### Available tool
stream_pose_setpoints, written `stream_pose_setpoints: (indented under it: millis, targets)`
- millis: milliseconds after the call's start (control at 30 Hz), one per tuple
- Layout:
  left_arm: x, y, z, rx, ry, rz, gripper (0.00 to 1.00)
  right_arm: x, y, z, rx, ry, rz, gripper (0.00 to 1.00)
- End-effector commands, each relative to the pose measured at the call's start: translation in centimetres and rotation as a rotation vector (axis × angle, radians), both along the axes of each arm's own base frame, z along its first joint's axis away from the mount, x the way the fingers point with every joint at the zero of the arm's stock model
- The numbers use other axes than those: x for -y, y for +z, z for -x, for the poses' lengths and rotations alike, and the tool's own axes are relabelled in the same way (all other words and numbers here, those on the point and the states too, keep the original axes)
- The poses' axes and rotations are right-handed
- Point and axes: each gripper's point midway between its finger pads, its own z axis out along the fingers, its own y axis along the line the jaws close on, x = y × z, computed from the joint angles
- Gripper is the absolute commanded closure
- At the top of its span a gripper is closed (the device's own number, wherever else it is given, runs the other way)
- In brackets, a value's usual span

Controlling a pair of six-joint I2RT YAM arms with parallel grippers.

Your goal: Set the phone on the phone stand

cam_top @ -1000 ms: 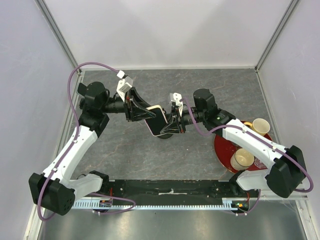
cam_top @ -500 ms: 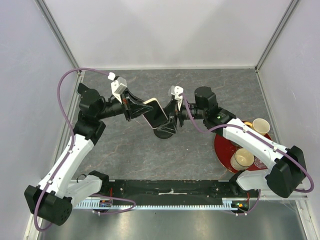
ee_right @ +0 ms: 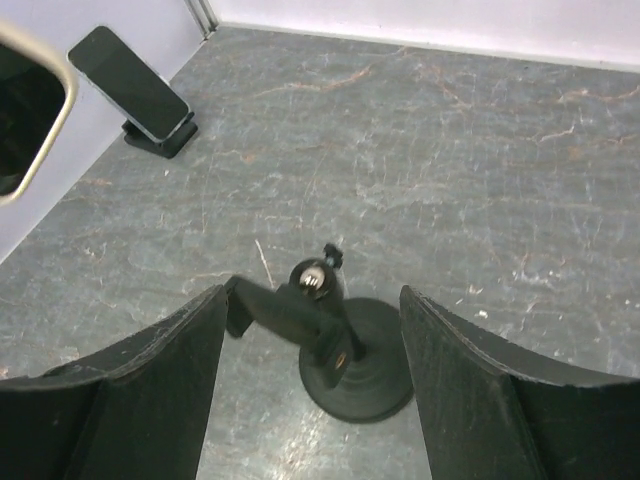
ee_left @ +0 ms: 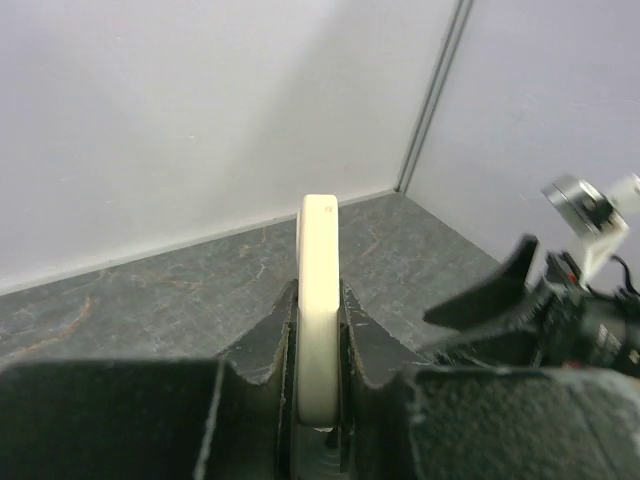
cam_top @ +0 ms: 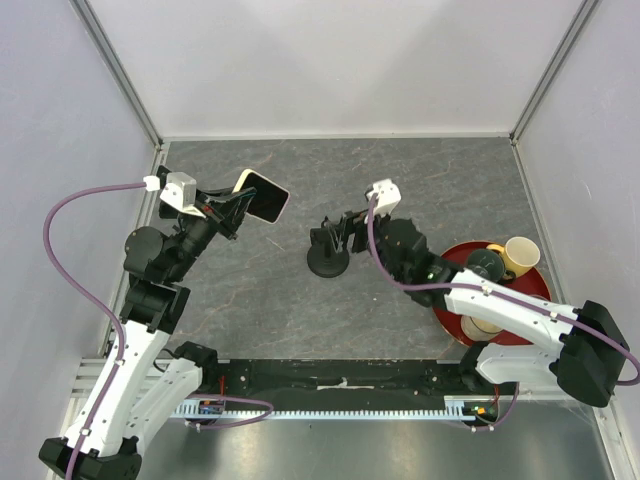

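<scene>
Left gripper [cam_top: 232, 205] is clamped on the phone [cam_top: 263, 196]. I'm holding it up in the air over the left-rear part of the table [cam_top: 420, 180], well apart from the phone stand [cam_top: 328, 262]. In the left wrist view the phone [ee_left: 319, 250] is edge-on, its pale rim facing the camera, and one finger [ee_left: 268, 345] presses on each flat side. From the top view its black screen faces roughly toward the stand.

Right gripper [cam_top: 343, 232] has its fingers spread wide and grips nothing. It is up in the air, just beside the stand on its right. In the right wrist view the stand [ee_right: 345, 365] shows in the gap between the two fingers [ee_right: 140, 380]: round black base on the table, short post, tilted black cradle arm on top. I see no contact with either finger.

The stand holds nothing. The held phone also shows at the far left edge of the right wrist view [ee_right: 30, 110].

The right wrist view also shows a dark slab [ee_right: 130, 82] propped on a small black block by the left wall; I can't tell what it is.

A red tray [cam_top: 530, 290] at the right holds a cream cup [cam_top: 520, 252] and a dark cup [cam_top: 486, 265], with the right arm passing over it.
</scene>
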Motion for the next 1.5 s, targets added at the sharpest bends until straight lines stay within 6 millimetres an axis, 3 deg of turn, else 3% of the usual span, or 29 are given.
stream_pose_setpoints:
  millis: [0,133,233,600,800,1100,1467]
  targets:
    - [-1.1,3.0,-0.9,0.096,0.079,0.030,0.98,1.4,2.7,0.8,0.080,-0.138,-0.098,0.23]
    - [-1.0,3.0,-0.8,0.098,0.071,0.031,0.98,0.5,1.2,2.6,0.095,-0.083,-0.068,0.28]
    - [-0.8,2.7,-1.0,0.089,0.065,0.027,0.98,0.0,0.9,2.6,0.095,-0.071,-0.040,0.35]
    - [-0.2,2.5,-0.9,0.081,0.023,0.024,0.98,-0.6,-3.1,3.0,0.071,-0.057,0.031,0.37]
    - [-0.1,2.4,-1.0,0.076,0.023,0.025,0.98,-1.7,-3.9,2.8,0.060,-0.031,0.046,0.44]
    - [0.3,2.3,-0.8,0.073,-0.006,0.028,0.98,-1.6,-4.7,2.4,0.062,-0.055,0.079,0.57]
    - [1.9,1.7,-0.7,0.059,-0.099,0.005,0.98,-0.7,-4.8,1.8,0.080,-0.101,0.110,0.82]
